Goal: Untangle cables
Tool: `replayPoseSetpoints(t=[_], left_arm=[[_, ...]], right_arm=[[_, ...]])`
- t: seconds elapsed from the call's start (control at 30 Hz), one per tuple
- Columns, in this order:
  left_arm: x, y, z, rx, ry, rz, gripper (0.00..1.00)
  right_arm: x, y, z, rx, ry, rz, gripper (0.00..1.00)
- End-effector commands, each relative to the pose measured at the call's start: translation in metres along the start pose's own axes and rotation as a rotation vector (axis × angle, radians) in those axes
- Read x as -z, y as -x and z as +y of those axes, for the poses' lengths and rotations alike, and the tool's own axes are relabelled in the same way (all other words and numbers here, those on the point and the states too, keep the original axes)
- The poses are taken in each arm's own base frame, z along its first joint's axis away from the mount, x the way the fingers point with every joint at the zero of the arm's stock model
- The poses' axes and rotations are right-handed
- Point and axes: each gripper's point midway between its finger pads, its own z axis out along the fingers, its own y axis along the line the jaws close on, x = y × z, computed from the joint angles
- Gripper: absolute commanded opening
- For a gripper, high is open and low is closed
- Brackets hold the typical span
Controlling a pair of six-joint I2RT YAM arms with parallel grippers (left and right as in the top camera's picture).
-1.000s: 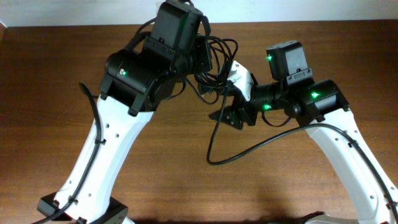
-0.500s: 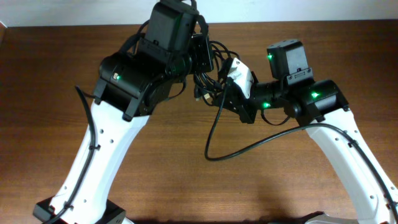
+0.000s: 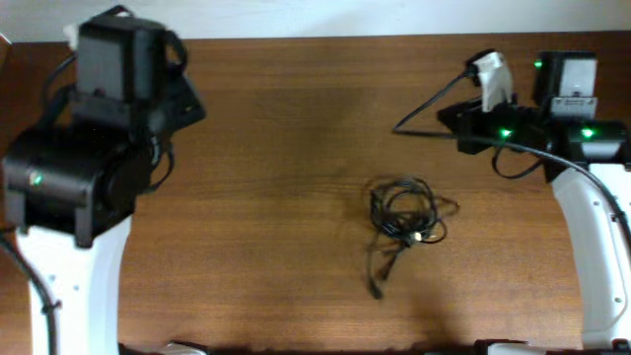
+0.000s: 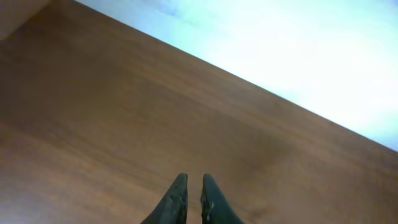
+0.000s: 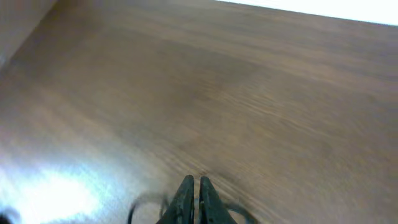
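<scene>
The cables lie in a small looped black bundle on the wooden table, right of centre, with a gold plug showing and one loose end trailing toward the front. My left gripper is far to the left at the back. In its wrist view the fingers are nearly together over bare wood, with nothing between them. My right gripper is at the back right, apart from the bundle. Its fingers are shut. Blurred dark cord loops show at the bottom edge beside those fingers.
A thin black lead belonging to the right arm sticks out to the left of it. The table's far edge meets a white wall. The left arm's bulky body covers the left side of the table.
Both arms have pulled away from the middle, the left one leftward and the right one to the back right. The cables, earlier bunched between the grippers, now lie on the table. The right gripper has shut.
</scene>
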Motion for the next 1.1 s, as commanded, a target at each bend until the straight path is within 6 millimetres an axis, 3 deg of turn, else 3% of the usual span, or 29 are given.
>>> replayPoseSetpoints(t=[0.0, 0.1, 0.13, 0.17, 0.2, 0.33, 0.53, 0.6, 0.67, 0.83, 0.87, 0.9, 0.93, 0.97, 1.07], left_arm=[[0.0, -0.002, 0.0, 0.0, 0.01, 0.009, 0.1], [-0.006, -0.005, -0.001, -0.007, 0.018, 0.027, 0.12], [-0.007, -0.006, -0.001, -0.009, 0.019, 0.03, 0.12], [-0.007, -0.007, -0.002, -0.01, 0.017, 0.034, 0.12], [-0.007, -0.007, -0.003, -0.009, 0.008, 0.039, 0.12], [-0.007, -0.008, -0.006, -0.007, -0.005, 0.042, 0.13], [-0.007, -0.009, -0.006, -0.021, -0.007, 0.048, 0.16], [-0.007, -0.009, -0.006, -0.021, -0.007, 0.048, 0.17], [-0.007, -0.01, -0.005, -0.024, -0.003, 0.053, 0.17], [-0.007, -0.012, -0.004, -0.048, 0.001, 0.058, 0.17], [-0.007, -0.012, -0.004, -0.048, 0.001, 0.059, 0.17], [-0.007, -0.012, -0.004, -0.048, 0.0, 0.058, 0.17], [-0.007, -0.011, -0.004, -0.048, 0.0, 0.058, 0.17], [-0.007, -0.012, -0.004, -0.048, 0.001, 0.058, 0.18], [-0.006, -0.012, -0.003, -0.049, 0.003, 0.062, 0.17]], right_arm=[[0.002, 0.006, 0.016, -0.025, 0.031, -0.008, 0.04], [-0.004, 0.0, 0.017, -0.038, -0.016, 0.027, 0.04], [-0.005, -0.003, 0.013, -0.08, -0.05, 0.04, 0.12], [-0.006, -0.01, 0.005, -0.142, -0.113, 0.067, 0.29], [-0.006, -0.016, -0.001, -0.195, -0.156, 0.087, 0.38], [-0.011, -0.046, -0.003, -0.373, -0.245, 0.181, 0.5], [-0.048, -0.084, 0.025, 0.251, -0.093, 0.324, 0.51], [-0.065, -0.094, 0.026, 0.333, -0.038, 0.31, 0.51], [-0.08, -0.108, 0.017, 0.299, -0.045, 0.314, 0.51], [-0.11, -0.16, 0.003, 0.27, -0.015, 0.416, 0.5], [-0.116, -0.158, 0.0, 0.279, -0.024, 0.401, 0.99], [-0.119, -0.157, -0.017, 0.297, -0.107, 0.41, 0.98], [-0.117, -0.16, -0.022, 0.278, -0.137, 0.426, 0.99], [-0.118, -0.161, -0.013, 0.249, -0.091, 0.42, 0.99], [-0.113, -0.173, 0.031, 0.532, 0.23, 0.404, 0.99]])
